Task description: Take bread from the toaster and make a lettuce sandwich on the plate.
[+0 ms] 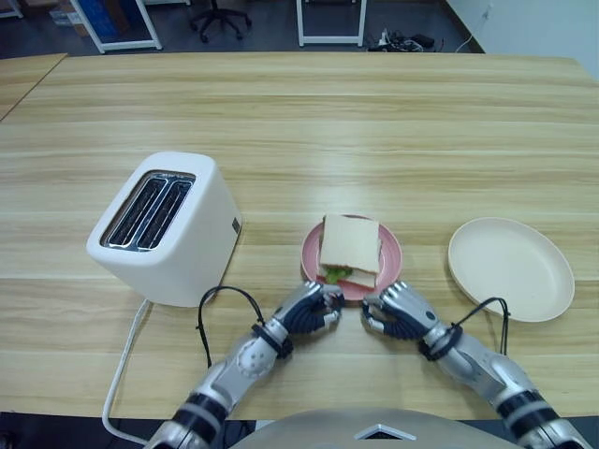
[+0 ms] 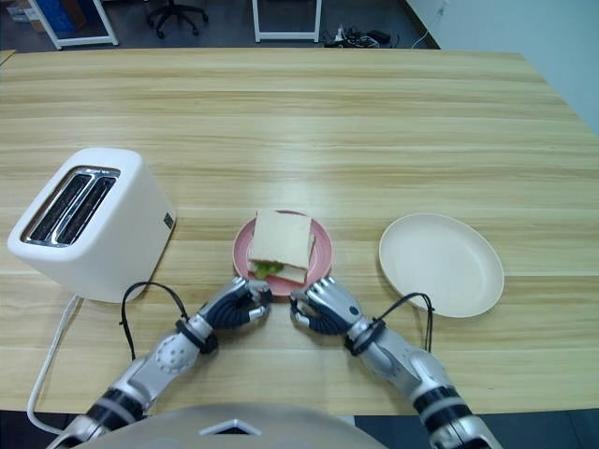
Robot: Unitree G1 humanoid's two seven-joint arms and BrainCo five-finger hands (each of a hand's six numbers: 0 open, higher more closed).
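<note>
Pale wooden tabletop (image 1: 328,122) carries everything, and at its near edge both hands move with fingers curled in, clamped on nothing. The left hand (image 1: 314,307) has its fingertips just at the near rim of the small round pink plate (image 1: 397,254); the right hand (image 1: 398,309) sits just beside that rim, slightly further off. Straight ahead of the gap between them lies the square white-bread sandwich (image 1: 351,245), its longer side running away from the robot and a green lettuce leaf (image 1: 335,274) peeking out at the corner nearest the left hand, so it looks assembled. Further out stand the white two-slot toaster (image 1: 178,243) to the left and a round cream plate (image 1: 510,267) to the right. The left eye view looks more squarely into the dark slots, where no slice stands up; the right eye view shows more of the sandwich's near edge
</note>
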